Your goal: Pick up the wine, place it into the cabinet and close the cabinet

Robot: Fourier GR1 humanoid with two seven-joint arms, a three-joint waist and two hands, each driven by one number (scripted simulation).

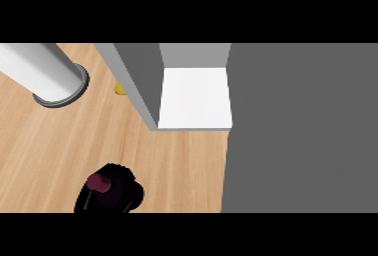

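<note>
Kitchen setting. A light wood-grain tabletop [88, 145] filled the left side, planks running diagonally. A grey cabinet [140, 85] stood on it, open, with a white inner shelf [196, 97] visible, and its wide grey door [299, 130] covered the right side. A dark wine bottle [107, 192] with a maroon cap stood near the lower edge. A white cylinder with a grey rim [48, 75] lay upper left; a small yellow item [119, 89] peeked out beside the cabinet wall.
</note>
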